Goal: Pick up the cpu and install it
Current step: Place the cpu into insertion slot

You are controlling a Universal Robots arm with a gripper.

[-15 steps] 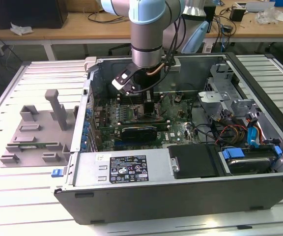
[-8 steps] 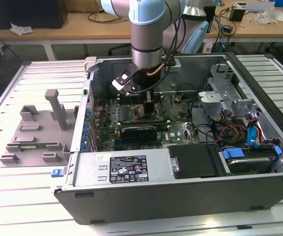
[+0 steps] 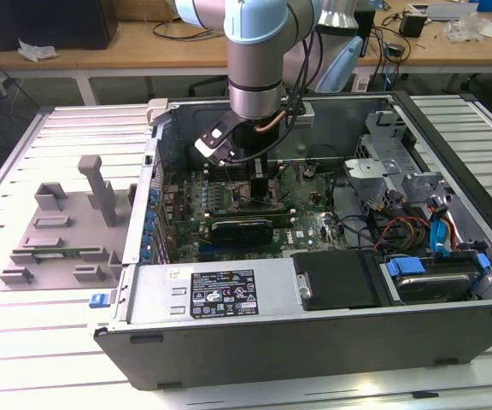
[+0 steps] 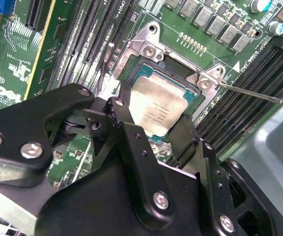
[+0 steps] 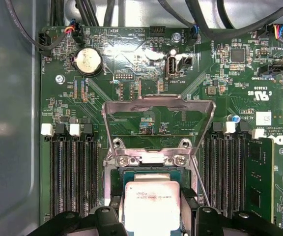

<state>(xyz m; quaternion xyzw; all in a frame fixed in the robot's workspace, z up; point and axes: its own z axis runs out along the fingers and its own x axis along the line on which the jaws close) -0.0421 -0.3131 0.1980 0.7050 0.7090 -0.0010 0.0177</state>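
The cpu (image 4: 157,109) is a flat square chip with a silver top. It lies level between my gripper's (image 4: 151,122) two black fingers (image 4: 123,114), directly over the open socket (image 4: 146,49) on the green motherboard. In the first wrist view the cpu (image 5: 152,204) sits just below the socket's raised metal load plate (image 5: 158,105), with my gripper (image 5: 152,209) shut on its two opposite edges. I cannot tell whether the chip rests in the socket or hovers just above it. In the exterior view my gripper (image 3: 259,175) reaches down into the open computer case (image 3: 314,342).
Memory slots (image 5: 72,167) flank the socket, one holding a memory stick (image 5: 254,172). The thin socket lever (image 4: 259,96) sticks out sideways. A black graphics card (image 3: 242,229), power supply (image 3: 216,295) and drives (image 3: 425,278) fill the case. A grey tray (image 3: 62,231) lies outside at the exterior view's left.
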